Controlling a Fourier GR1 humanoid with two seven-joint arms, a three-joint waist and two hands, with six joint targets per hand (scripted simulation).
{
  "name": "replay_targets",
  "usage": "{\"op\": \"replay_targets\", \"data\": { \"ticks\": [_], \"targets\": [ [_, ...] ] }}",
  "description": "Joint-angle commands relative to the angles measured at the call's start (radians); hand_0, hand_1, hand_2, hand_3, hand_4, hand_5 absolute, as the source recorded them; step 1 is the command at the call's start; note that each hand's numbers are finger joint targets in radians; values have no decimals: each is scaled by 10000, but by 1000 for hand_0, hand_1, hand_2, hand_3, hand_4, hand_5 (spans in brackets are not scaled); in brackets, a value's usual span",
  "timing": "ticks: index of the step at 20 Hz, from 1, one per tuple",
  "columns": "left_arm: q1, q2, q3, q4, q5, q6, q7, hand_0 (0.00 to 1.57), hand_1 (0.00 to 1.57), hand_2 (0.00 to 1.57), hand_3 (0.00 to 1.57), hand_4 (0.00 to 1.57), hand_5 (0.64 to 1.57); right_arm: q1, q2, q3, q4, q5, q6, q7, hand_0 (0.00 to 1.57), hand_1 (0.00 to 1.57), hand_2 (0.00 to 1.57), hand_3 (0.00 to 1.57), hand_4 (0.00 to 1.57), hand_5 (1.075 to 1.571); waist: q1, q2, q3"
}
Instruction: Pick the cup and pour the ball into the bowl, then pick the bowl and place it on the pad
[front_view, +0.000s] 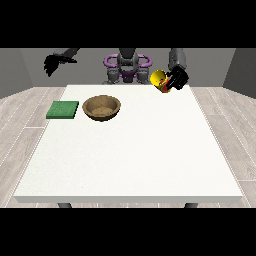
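The white table (125, 165) lies nearest the camera, its near half bare; farther back, toward the view's left, one wooden bowl (102, 107) sits just beside one green pad (63, 109), the two apart and both resting on the table; no ball shows inside the bowl, so I judge the pour not yet done; farther still, at the view's right, one yellow cup (159, 79) is held up above the table's far edge, tilted, with the hand at the view's right (176, 79) curled round it; whether a ball is inside I cannot tell; the hand at the view's left (54, 63) hangs in the air well off the table, its fingers spread and holding nothing; carrying, pouring and moving the bowl onto the pad all remain.
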Motion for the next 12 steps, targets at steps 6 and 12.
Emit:
{"op": "replay_targets", "data": {
  "ticks": [6,12],
  "targets": [
    [-1445,-490,-1131,-109,-2415,680,3108,1490,1490,1571,1571,1512,1267,-87,-276,-136,899,56,620,-906,0,0,0,0,0,1569,-236,113,-5],
    [-2547,-956,-2695,360,-4879,194,5258,1559,1559,1571,1571,1571,1207,-470,-142,41,1113,-2,491,-193,0,0,0,0,0,1570,-371,-531,2]
  ]
}}
